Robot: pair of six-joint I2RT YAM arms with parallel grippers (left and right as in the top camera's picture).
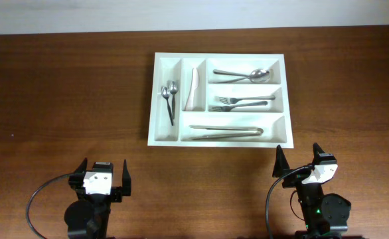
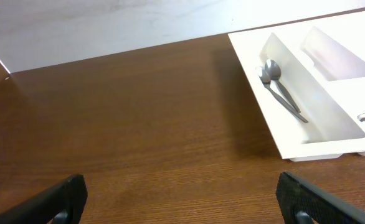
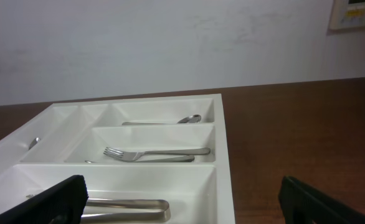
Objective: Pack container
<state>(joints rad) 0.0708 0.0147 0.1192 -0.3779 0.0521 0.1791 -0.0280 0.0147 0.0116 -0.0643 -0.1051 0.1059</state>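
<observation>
A white container (image 1: 218,144) sits at the far middle of a wooden table (image 1: 62,86) — teaspoons (image 1: 170,93), spoons (image 1: 247,74), forks (image 1: 241,103) and tongs (image 1: 224,131) lie in its compartments. At the near edge, the left gripper (image 1: 103,166) and right gripper (image 1: 299,158) hover apart from it, jaws wide open and empty.

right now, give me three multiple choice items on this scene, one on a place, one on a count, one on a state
1. Where do the tongs lie in the tray?
A) top long slot
B) middle long slot
C) long slot nearest the arms

2. How many spoons lie in the leftmost slot?
A) none
B) two
C) five

3. How are the left gripper and right gripper?
A) both open, empty
B) both shut on forks
C) left holds a spoon

1 C, the tongs fill the near long slot.
2 B, two bowls show side by side.
3 A, both pairs of fingers stand wide apart with nothing between them.
</observation>
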